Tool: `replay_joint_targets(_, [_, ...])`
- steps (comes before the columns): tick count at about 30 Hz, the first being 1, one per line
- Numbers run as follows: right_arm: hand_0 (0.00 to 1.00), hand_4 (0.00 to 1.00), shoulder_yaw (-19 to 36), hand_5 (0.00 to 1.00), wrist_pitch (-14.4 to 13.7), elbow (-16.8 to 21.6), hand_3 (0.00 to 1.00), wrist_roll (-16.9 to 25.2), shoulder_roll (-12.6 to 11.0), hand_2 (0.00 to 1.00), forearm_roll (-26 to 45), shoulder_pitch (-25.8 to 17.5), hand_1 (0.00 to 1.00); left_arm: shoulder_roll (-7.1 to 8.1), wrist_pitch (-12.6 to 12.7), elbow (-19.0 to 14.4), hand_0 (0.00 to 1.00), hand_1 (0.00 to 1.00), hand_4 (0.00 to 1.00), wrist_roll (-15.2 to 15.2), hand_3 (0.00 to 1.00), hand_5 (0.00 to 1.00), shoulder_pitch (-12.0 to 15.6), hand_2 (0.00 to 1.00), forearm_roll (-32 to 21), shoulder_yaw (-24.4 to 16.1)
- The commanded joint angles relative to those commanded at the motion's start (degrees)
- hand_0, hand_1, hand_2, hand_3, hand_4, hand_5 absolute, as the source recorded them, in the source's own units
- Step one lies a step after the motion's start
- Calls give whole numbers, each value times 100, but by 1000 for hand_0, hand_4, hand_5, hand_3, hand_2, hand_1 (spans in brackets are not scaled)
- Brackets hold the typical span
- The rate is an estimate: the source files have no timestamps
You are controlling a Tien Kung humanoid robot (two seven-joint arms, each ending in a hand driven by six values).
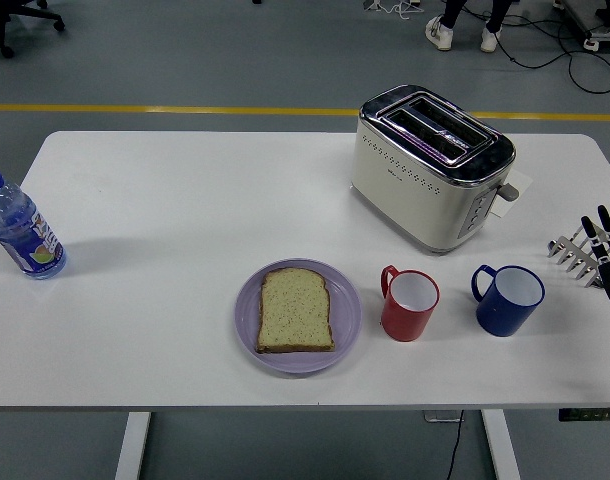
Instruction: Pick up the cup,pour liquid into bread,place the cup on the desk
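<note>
Robot hand point(597, 250) spread at table point(185, 200) edge.

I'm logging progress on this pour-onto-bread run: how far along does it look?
Both cups, red cup and blue cup, stand upright on the table, and the bread lies on its plate. The right hand hovers open at the table's right edge, holding nothing. This fits either before a pickup or after the cup is set back; I can't tell which.

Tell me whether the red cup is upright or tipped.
Upright: the red plastic cup stands on its base on the white table, rim facing up, white inside visible.
</note>
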Motion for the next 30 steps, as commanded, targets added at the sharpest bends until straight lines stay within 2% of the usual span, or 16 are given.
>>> replay_joint_targets(30, [672, 648, -4, 344, -1, -65, 624, 120, 21, 637, 249, -53, 587, 0, 4, 6, 635, 646, 319, -9, 551, 838, 57, 655, 2, 55])
